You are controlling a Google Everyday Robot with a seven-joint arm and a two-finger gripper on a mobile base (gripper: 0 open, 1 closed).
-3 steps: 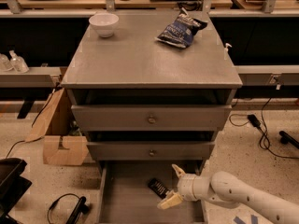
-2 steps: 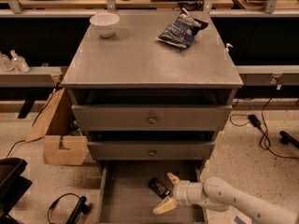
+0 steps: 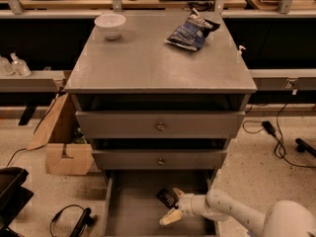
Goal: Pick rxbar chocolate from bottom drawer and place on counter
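Access comes from the right: the hand (image 3: pixel 170 208) sits low inside the pulled-out bottom drawer (image 3: pixel 131 216), spread wide and gripping nothing, probably so its tips can straddle the chocolate bar (image 3: pixel 166 197). That bar lies flat on the drawer floor toward the back, just beside the upper tip. Above, the surface (image 3: pixel 148 63) holds a bowl (image 3: pixel 110 24) and a blue bag (image 3: pixel 191 29).

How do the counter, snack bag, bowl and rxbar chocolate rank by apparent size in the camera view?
1. counter
2. blue snack bag
3. white bowl
4. rxbar chocolate, smallest and farthest from the camera
The open tool sits beside it in the bottom drawer.
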